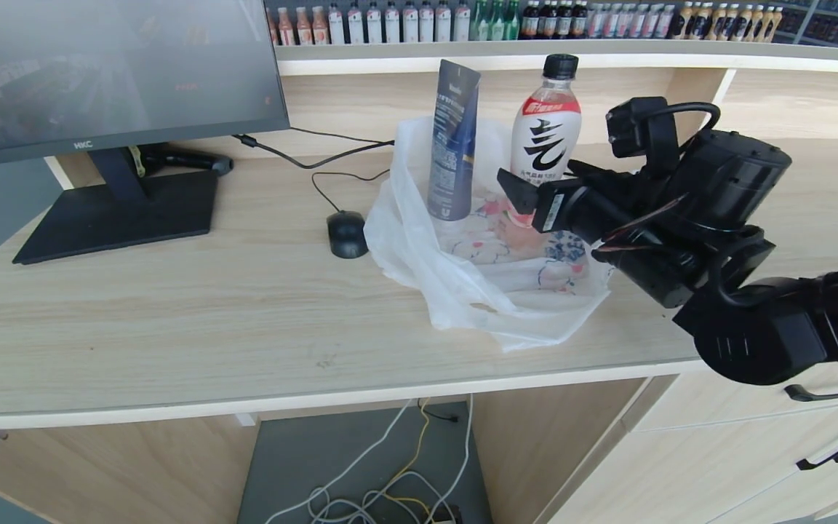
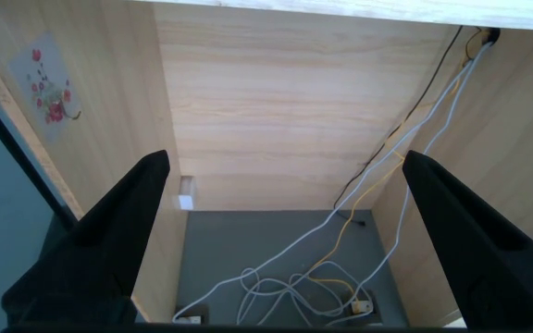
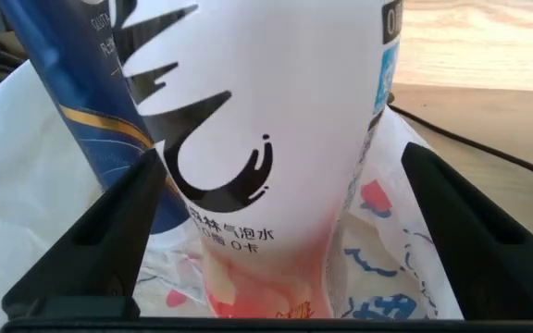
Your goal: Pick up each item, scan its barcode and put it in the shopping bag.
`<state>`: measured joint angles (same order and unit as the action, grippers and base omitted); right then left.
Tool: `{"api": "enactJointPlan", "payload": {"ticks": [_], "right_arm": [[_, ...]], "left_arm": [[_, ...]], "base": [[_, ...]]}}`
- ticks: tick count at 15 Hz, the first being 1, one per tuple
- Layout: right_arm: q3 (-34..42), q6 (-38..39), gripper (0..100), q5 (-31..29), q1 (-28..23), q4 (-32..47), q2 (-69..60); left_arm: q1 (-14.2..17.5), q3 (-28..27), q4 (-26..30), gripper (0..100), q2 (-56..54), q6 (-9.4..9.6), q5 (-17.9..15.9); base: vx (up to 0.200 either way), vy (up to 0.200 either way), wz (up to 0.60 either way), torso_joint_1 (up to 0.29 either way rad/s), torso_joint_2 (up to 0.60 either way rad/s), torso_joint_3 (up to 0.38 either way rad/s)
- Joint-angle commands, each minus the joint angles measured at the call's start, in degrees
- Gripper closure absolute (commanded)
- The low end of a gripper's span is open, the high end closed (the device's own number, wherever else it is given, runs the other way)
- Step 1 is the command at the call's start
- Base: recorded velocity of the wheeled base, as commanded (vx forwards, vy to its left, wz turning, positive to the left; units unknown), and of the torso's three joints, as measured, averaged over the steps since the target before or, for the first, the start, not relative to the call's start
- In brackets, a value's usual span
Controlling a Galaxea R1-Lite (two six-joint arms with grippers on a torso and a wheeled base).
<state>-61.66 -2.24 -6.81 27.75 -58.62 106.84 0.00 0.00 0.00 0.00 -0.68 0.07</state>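
Two items, a white drink bottle [image 1: 546,124] and a blue tube [image 1: 454,138], stand upright in the shopping bag [image 1: 419,255], upper middle of our head view. Our right gripper [image 1: 532,198] straddles the bottle's base, jaws released. Left gripper [image 2: 285,162] hangs spread wide under the counter [image 1: 172,313].

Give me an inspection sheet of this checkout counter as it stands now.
Surface: light wooden counter.
Job's things: tube and bottle standing in the white bag.
Clutter: monitor, mouse.
Grippers: right gripper open astride the bottle; left gripper open below the counter.
Cables: mouse lead on the counter; loose tangle on the floor beneath.
Surroundings: drinks shelf behind, drawers at right.
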Motion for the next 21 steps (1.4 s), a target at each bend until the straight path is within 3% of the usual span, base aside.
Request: {"api": "enactJointPlan", "payload": {"ticks": [1, 6, 9, 12, 14, 16, 17, 19, 20, 21], "right_arm": [[9.0, 0.1, 0, -2.2, -0.1, -3.3, -7.3], [29.1, -2.2, 0, -3.6, 0.0, -14.2, -19.7], [40.0, -2.3, 0, -3.6, 0.0, -14.6, -29.8], [56.8, -2.2, 0, -3.6, -0.1, -14.5, -44.1], [61.7, -1.6, 0, -4.2, -0.4, -13.0, -52.1], [61.7, 1.0, 0, -7.3, -0.7, -4.7, -59.6], [61.7, 2.9, 0, -8.3, -0.8, 8.5, -69.9], [61.7, 3.1, 0, -8.2, -0.7, 26.4, -82.8], [61.1, 2.9, 0, -8.3, -0.8, 44.6, -95.7], [60.2, 2.7, 0, -8.3, -0.7, 51.3, -99.5]], "left_arm": [[0.0, 0.0, 0.0, 0, 0.0, -0.02, 0.0], [0.0, 0.0, 0.0, 0, 0.0, -0.02, 0.0], [0.0, 0.0, 0.0, 0, 0.0, -0.02, 0.0], [0.0, 0.0, 0.0, 0, 0.1, -0.02, -0.1], [0.0, 0.0, 0.0, 0, 0.0, -0.02, 0.0], [0.0, 0.0, 0.0, 0, 0.0, -0.02, 0.0], [0.0, 0.0, 0.0, 0, 0.0, -0.02, 0.0], [0.0, 0.0, 0.0, 0, 0.0, -0.02, -0.1], [0.0, 0.0, 0.0, 0, 0.0, -0.02, 0.0], [0.0, 0.0, 0.0, 0, 0.0, -0.02, 0.0]], "base": [[0.000, 0.000, 0.00, 0.000, 0.00, 0.000], [0.000, 0.000, 0.00, 0.000, 0.00, 0.000], [0.000, 0.000, 0.00, 0.000, 0.00, 0.000], [0.000, 0.000, 0.00, 0.000, 0.00, 0.000], [0.000, 0.000, 0.00, 0.000, 0.00, 0.000], [0.000, 0.000, 0.00, 0.000, 0.00, 0.000], [0.000, 0.000, 0.00, 0.000, 0.00, 0.000], [0.000, 0.000, 0.00, 0.000, 0.00, 0.000], [0.000, 0.000, 0.00, 0.000, 0.00, 0.000], [0.000, 0.000, 0.00, 0.000, 0.00, 0.000]]}}
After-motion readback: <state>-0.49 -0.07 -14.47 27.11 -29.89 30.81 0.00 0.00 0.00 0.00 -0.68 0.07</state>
